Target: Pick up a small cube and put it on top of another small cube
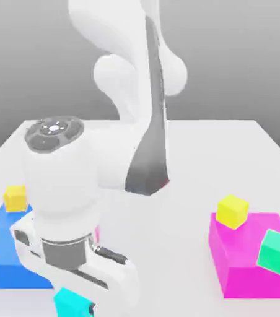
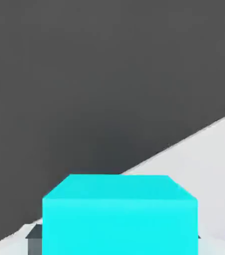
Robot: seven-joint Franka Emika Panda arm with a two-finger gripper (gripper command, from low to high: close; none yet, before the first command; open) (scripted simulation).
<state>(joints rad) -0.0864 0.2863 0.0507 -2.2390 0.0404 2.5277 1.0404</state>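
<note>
Bright cyan, plain, flat-faced cube.

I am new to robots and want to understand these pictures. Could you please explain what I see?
The white machine is one robot arm with a two-finger gripper. The exterior view watches the scene from off the arm; the hand view comes from a camera on the hand. The gripper is closed on a small cyan cube. On the table are a blue block with an orange-yellow cube, and a magenta block with yellow and green cubes.
</note>
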